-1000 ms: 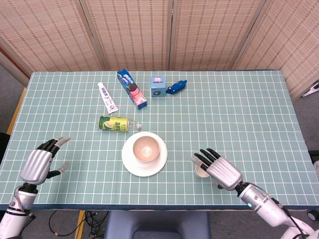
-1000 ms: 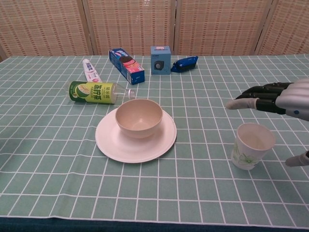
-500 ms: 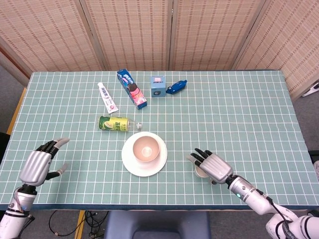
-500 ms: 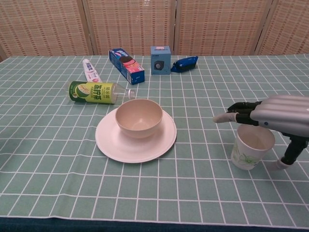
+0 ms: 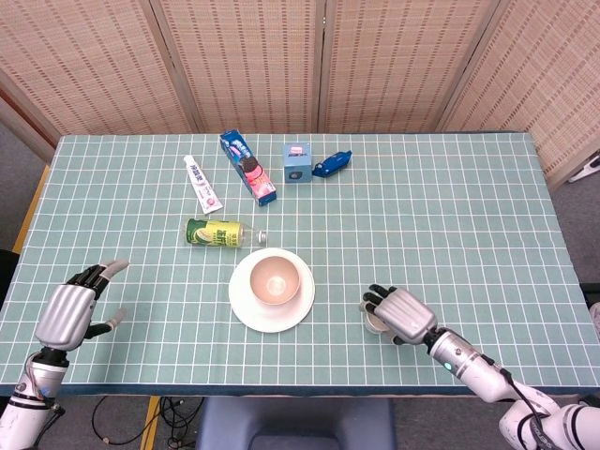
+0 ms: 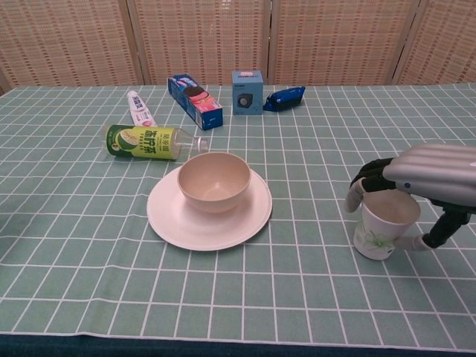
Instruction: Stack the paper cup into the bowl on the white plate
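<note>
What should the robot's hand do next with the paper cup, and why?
Probably squeeze the cup firmly, then lift it. The right hand has its fingers curled around the paper cup, which sits on the table, right of the bowl on the white plate.

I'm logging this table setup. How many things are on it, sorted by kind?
Tableware: 3: cup, bowl, plate
Boxes: 2: cookie box, blue box
Bottle: 1
Tube: 1
Blue packet: 1
Total: 8
</note>
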